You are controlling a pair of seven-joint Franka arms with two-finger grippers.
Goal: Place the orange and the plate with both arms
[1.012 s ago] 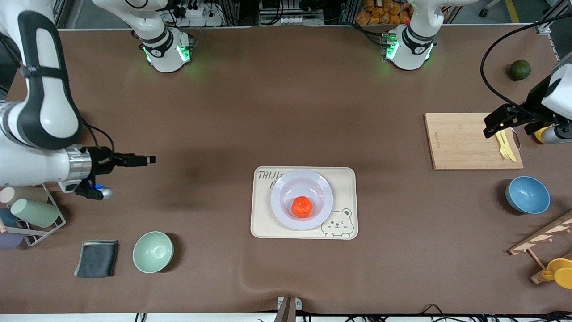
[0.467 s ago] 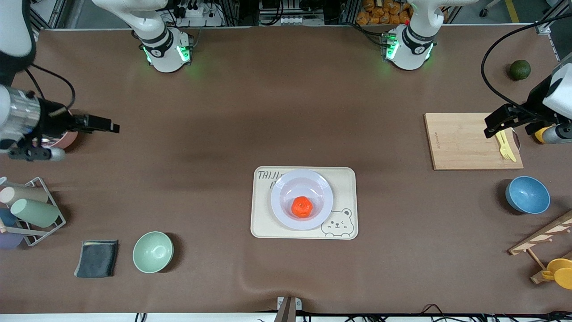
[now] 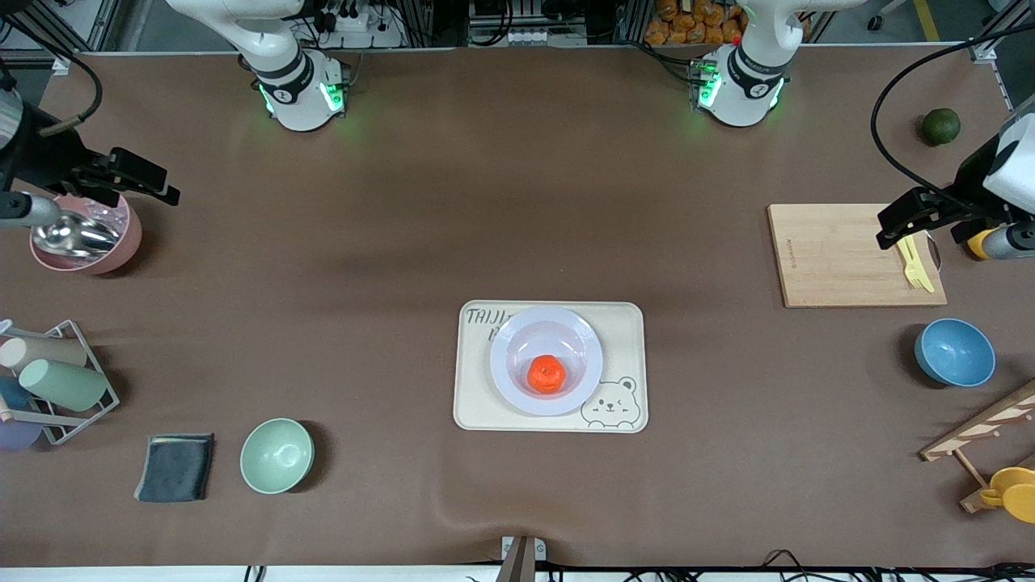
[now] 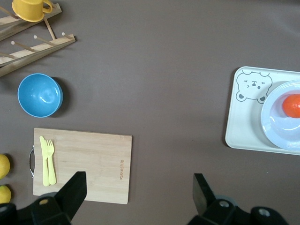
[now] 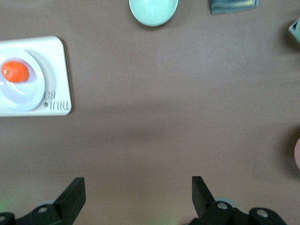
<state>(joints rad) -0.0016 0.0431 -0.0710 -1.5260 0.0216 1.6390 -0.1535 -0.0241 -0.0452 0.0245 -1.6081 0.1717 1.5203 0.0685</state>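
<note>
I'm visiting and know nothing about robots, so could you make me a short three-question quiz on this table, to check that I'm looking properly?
1. True or false: the orange lies in the plate.
2. What does the plate stand on? A) the wooden cutting board B) the cream bear tray C) the bare table
3. Fill in: the right gripper hangs with its jaws open over the pink ____, while the left gripper, open too, is over the cutting board.

Key: 1 true; 2 B; 3 bowl.
</note>
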